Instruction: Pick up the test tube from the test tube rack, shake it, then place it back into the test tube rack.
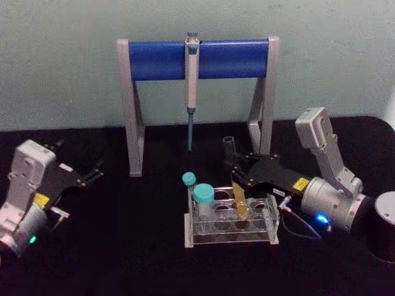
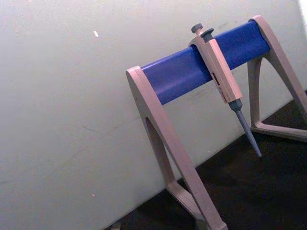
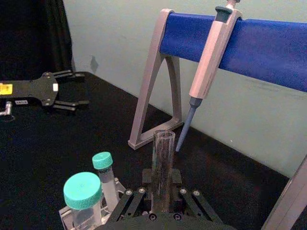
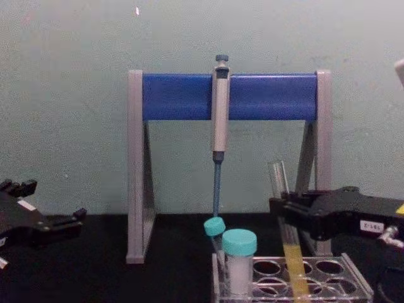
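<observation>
My right pincer (image 1: 237, 177) is clamped on the test tube (image 1: 241, 207) just above the test tube rack (image 1: 231, 238) — the tube leans a little, its yellow lower end down in a hole right of the rack's middle. My left pincer (image 1: 92, 174) rests well to the rack's left, fingers apart.

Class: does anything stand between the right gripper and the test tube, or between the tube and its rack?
Nothing visible does. The right gripper clasps the test tube, whose lower end is in the test tube rack; teal-capped vials stand apart, leftward. The left gripper rests far left.
</observation>
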{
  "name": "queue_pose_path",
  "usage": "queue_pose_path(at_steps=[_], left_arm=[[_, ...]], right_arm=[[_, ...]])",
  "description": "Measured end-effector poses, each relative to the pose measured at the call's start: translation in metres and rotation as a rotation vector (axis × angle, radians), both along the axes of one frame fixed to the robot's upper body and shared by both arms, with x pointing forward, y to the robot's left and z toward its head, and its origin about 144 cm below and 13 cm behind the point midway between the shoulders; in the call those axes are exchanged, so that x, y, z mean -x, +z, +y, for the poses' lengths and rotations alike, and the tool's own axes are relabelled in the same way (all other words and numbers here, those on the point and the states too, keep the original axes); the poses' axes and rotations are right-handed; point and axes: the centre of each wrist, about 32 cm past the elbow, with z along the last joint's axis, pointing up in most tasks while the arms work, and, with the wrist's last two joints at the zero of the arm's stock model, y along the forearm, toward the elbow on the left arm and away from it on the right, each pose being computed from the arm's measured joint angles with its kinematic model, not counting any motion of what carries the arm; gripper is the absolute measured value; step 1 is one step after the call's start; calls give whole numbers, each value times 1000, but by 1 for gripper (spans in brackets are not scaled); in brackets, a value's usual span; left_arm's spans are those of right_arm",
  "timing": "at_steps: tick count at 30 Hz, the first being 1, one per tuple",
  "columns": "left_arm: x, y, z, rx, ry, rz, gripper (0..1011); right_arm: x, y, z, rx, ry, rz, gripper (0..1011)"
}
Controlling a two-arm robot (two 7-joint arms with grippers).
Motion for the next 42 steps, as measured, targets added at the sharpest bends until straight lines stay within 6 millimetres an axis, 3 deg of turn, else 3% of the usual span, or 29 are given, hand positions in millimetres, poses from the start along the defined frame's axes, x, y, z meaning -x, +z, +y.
queue_pose_path(at_steps=[12, 23, 32, 42], left_arm=[[0, 0, 0, 0, 0, 0, 1001], [0, 0, 0, 0, 0, 0, 1001], [0, 0, 0, 0, 0, 0, 1001], [0, 0, 0, 0, 0, 0, 1001]], right_arm=[[0, 0, -1, -9, 5, -2, 229], [6, 9, -9, -144, 28, -39, 229], [17, 25, -15, -222, 22, -180, 229], [21, 22, -14, -235, 3, -270, 229]])
